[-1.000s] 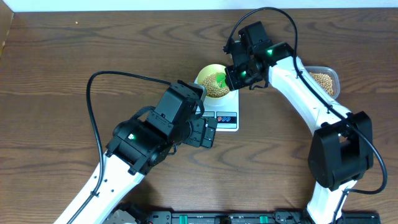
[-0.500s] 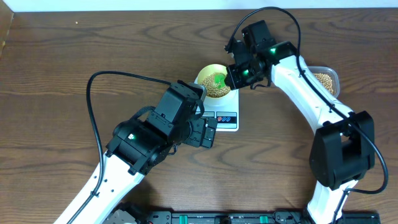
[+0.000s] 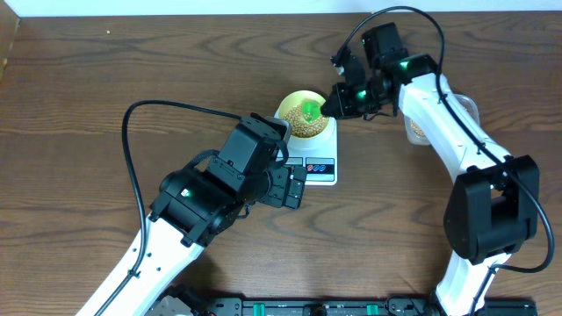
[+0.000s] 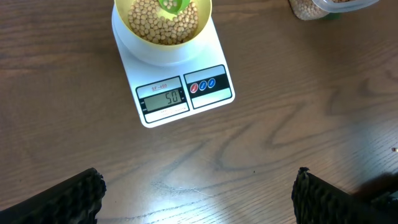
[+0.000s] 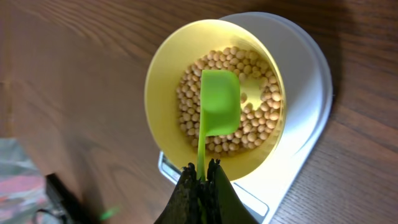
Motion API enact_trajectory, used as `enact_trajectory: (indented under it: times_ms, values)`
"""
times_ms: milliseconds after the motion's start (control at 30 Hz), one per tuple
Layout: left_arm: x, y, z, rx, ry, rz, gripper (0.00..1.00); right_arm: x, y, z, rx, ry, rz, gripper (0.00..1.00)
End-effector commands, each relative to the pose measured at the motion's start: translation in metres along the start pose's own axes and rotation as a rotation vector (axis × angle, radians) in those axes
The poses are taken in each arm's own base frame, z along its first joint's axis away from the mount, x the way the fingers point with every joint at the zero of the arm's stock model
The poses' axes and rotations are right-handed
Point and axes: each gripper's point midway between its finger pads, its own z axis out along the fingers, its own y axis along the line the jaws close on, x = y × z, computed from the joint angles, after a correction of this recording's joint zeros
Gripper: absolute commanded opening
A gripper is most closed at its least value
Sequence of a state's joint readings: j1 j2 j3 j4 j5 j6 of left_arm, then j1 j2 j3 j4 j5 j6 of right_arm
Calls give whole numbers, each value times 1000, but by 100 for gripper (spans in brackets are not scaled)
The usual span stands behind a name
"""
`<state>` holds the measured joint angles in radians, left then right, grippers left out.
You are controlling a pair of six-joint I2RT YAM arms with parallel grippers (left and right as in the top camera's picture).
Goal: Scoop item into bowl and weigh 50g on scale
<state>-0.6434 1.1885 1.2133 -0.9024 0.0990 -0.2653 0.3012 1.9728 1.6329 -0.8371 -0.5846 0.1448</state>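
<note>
**Condition.** The right gripper (image 5: pixel 200 171) is clenching the thin handle of the green scoop (image 5: pixel 219 102). The scoop's cup is hanging empty just above the beans (image 5: pixel 189 87) in the bowl (image 5: pixel 160 87). The bowl is sitting on the scale (image 4: pixel 163 70), whose display (image 4: pixel 163 98) is showing 50. The left gripper (image 4: pixel 196 196) is standing spread wide and empty over the bare table (image 4: pixel 280 124) in front of the scale, touching nothing. The tub (image 4: pixel 311 11) of spare beans is lying well to the right of the scale.

**Assessment.** The target weight is appearing met, so the step in hand is looking like withdrawal of the scoop.
- The scoop should be rising straight up until it is clearing the rim, and only then swinging aside.
- The cup should be staying level throughout.
- Any brush against the bowl or the scale is risking a disturbed reading or spilled beans.
- No more beans should be going in.

**Change noted.** Against the overhead view a second ago, the right wrist is sitting further right and slightly farther up the table, drawn off the bowl's edge. Its forearm is now covering most of the tub. The scoop is remaining over the bowl. The left arm, bowl and scale are showing no shift.
</note>
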Motion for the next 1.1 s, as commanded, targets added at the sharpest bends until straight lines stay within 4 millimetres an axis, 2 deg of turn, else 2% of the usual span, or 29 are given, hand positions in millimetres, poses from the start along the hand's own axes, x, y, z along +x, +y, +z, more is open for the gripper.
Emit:
enact_trajectory:
  times_ms: [0, 267, 533, 867, 1067]
  values:
    - [-5, 0, -3, -2, -13, -1, 98, -1, 10, -6, -120, 6, 51, 1]
    - [-5, 0, -3, -2, -13, -1, 98, -9, 23, -31, -168, -43, 39, 1]
    - [-5, 0, -3, -2, -13, -1, 98, -10, 33, -44, -176, -63, 23, 1]
    - [-5, 0, -3, -2, -13, -1, 98, -8, 32, -52, -204, -59, 46, 1]
    - [-5, 0, -3, -2, -13, -1, 98, -16, 24, -81, -276, -107, 87, 1]
